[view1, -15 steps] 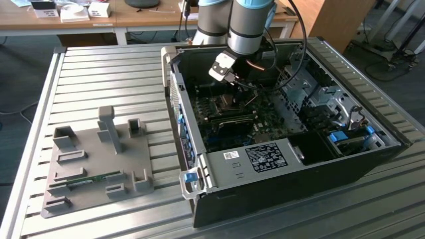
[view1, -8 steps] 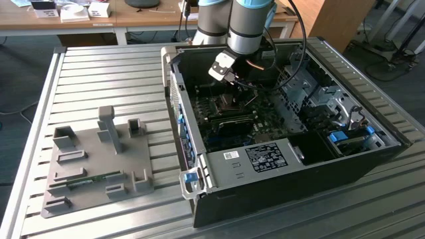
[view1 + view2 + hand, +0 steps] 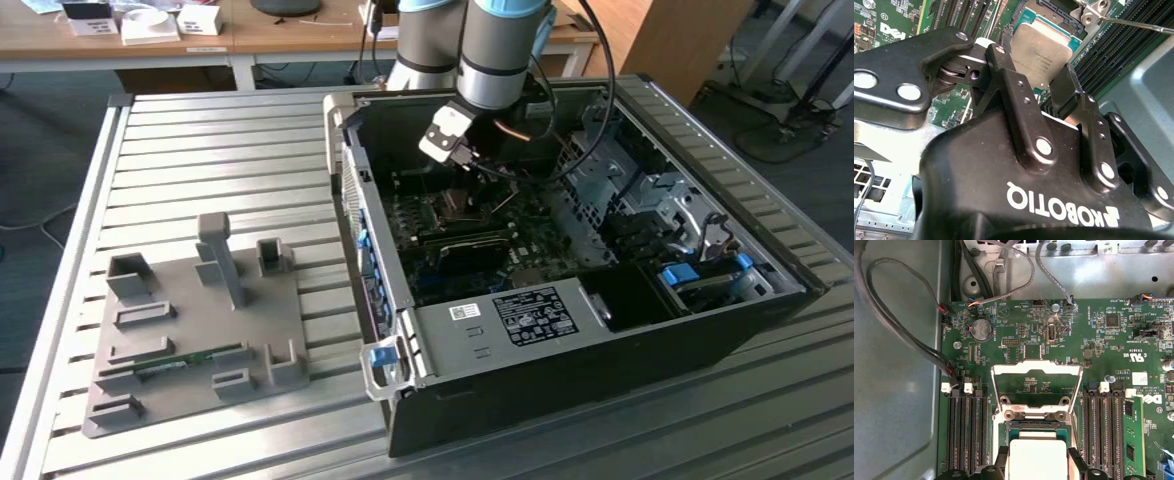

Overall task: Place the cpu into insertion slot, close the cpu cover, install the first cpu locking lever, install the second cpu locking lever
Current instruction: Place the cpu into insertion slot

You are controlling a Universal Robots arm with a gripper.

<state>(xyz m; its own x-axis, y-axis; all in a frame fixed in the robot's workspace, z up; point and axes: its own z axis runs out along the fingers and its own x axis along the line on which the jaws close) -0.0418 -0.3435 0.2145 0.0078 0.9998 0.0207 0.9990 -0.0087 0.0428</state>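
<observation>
Second wrist view shows the pincer (image 3: 1031, 67) with white letters on its black body. Its two fingers (image 3: 1004, 70) are part way open and pinch the cpu (image 3: 1041, 47) by two sides, right at the insertion slot (image 3: 1049, 10). First wrist view shows the cpu cover (image 3: 1036, 366) tipped up and open beside the slot, on a green board (image 3: 1019, 340) with tiny white writing. Exterior view shows the open computer case (image 3: 601, 390) holding that board and a silver box (image 3: 447, 345) with a white sticker (image 3: 534, 315), and at the exterior view's left a grey tray (image 3: 174, 290) holding a small green strip (image 3: 174, 365).
</observation>
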